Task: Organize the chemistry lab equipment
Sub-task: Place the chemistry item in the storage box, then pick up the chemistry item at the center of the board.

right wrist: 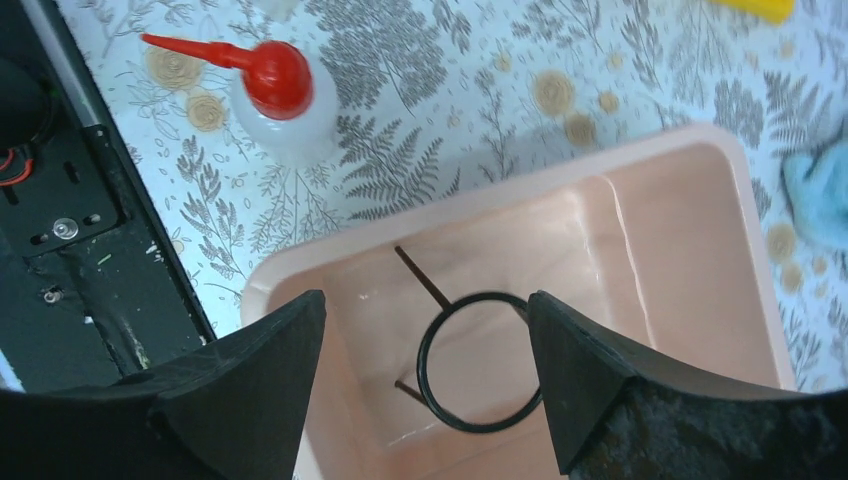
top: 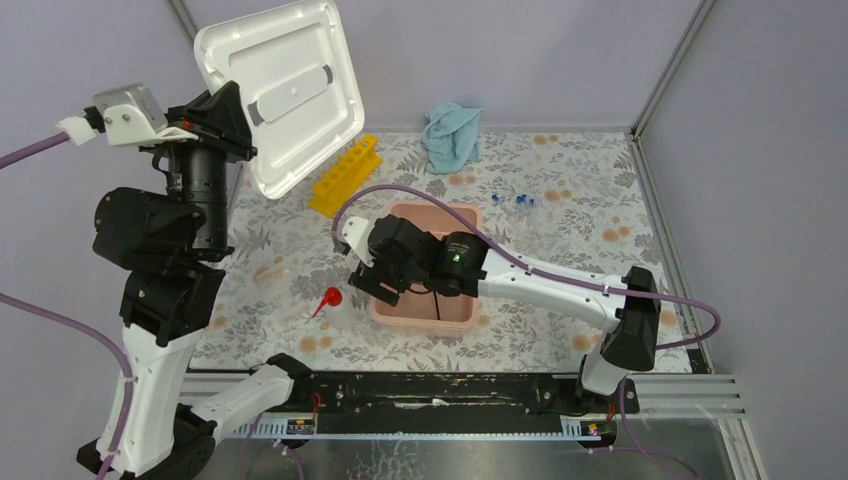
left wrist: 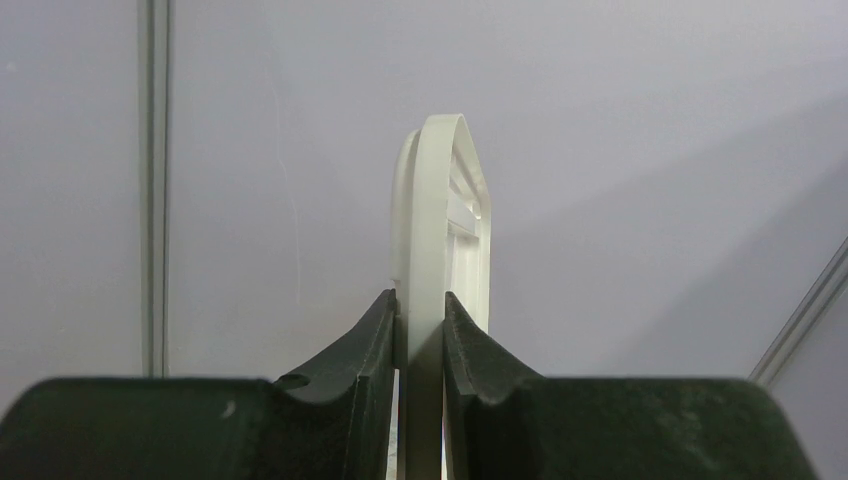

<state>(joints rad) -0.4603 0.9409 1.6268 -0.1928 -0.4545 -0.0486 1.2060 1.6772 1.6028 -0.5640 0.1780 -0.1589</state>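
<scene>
White plastic lid (top: 285, 90) is hanging raised at the far left, the left gripper (left wrist: 421, 310) pinching its edge. The right gripper (right wrist: 425, 305) is hovering, jaws spread, over the pink bin (right wrist: 700, 250) holding the black wire ring (right wrist: 421, 360). The red-spouted bottle (top: 335, 305) is sitting just left of the bin, the yellow test-tube rack (top: 346, 174) farther back, and the blue-capped tubes (top: 522, 199) beyond the bin's far right.

From above, much of the pink bin (top: 440, 320) is covered by the right arm (top: 540, 280), and both ends of the yellow rack (top: 345, 175) are visible beside the white lid (top: 285, 95). The blue-capped tubes (top: 523, 199) are too small to be counted. In the right wrist view, the black ring (right wrist: 421, 365) is partly cut off by a finger (right wrist: 600, 390), and the blue cloth (right wrist: 815, 190) by the picture's edge
</scene>
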